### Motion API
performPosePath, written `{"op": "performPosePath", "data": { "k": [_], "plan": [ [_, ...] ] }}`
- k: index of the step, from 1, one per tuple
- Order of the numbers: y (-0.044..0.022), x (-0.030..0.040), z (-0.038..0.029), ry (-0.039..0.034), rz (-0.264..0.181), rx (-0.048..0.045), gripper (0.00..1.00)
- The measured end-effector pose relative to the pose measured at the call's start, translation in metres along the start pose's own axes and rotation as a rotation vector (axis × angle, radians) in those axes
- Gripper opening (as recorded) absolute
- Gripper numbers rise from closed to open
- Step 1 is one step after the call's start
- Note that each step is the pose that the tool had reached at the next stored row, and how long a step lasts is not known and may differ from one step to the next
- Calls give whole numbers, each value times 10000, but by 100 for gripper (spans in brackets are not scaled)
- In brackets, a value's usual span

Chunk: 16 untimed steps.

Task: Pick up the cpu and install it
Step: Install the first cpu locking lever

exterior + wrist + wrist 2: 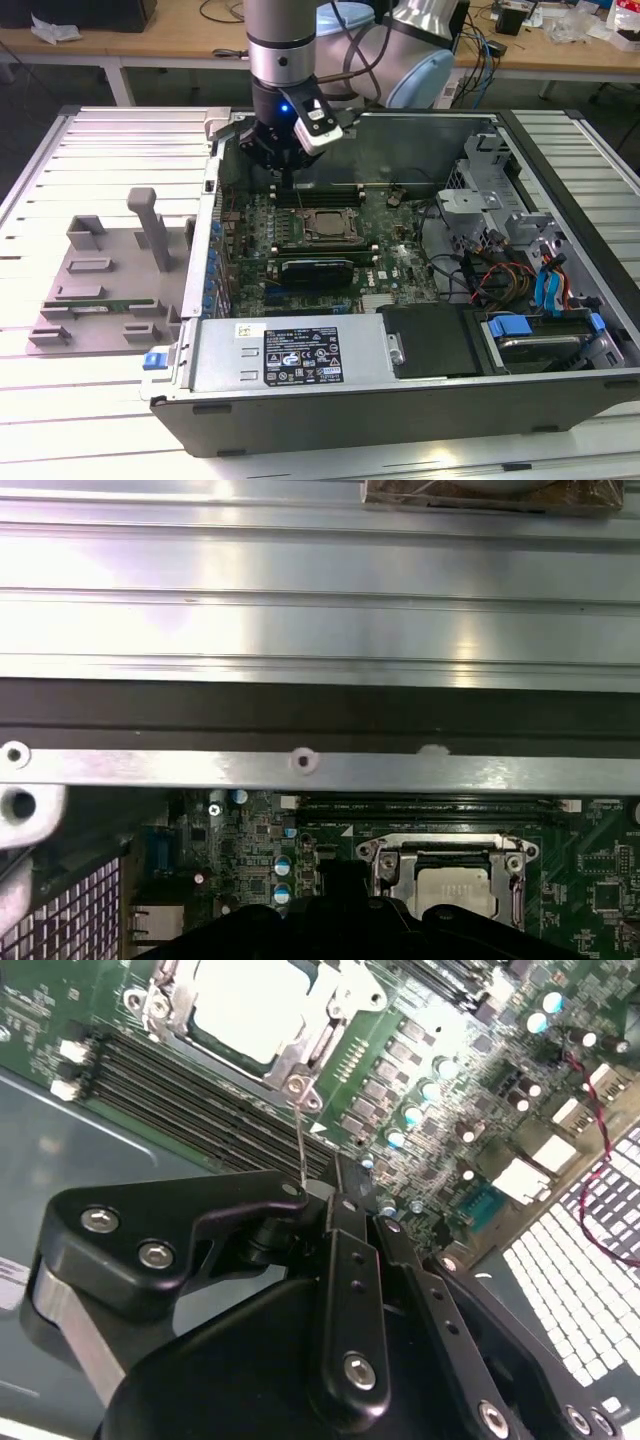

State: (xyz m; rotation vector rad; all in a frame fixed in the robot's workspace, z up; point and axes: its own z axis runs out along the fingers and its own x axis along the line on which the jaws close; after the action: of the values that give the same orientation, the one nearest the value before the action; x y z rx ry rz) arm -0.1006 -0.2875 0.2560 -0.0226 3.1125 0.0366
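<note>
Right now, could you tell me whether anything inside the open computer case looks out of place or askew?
Nothing stands out. The shiny silver-grey square cpu lies flat and square within the metal-framed socket on the green motherboard. The black gripper hovers beside the socket, above the dark memory slots.

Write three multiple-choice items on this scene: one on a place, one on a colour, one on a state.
1. The gripper hangs over:
A the motherboard
B the grey tray
C the drive bays

2. The motherboard is:
A red
B green
C white

3. The cpu is:
A in the gripper
B on the table
C seated in the socket

Key:
1 A: it hangs inside the case, beside the socket.
2 B: the board shows green in every view.
3 C: its silver top lies within the socket's metal frame.
</note>
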Motion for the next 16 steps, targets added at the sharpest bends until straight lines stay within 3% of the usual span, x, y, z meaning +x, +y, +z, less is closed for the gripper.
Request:
{"op": "performPosePath", "data": {
  "k": [13,16],
  "plan": [
    [-5,-299,27,97,1,-1,11],
    [-5,-320,37,104,2,1,11]
  ]
}}
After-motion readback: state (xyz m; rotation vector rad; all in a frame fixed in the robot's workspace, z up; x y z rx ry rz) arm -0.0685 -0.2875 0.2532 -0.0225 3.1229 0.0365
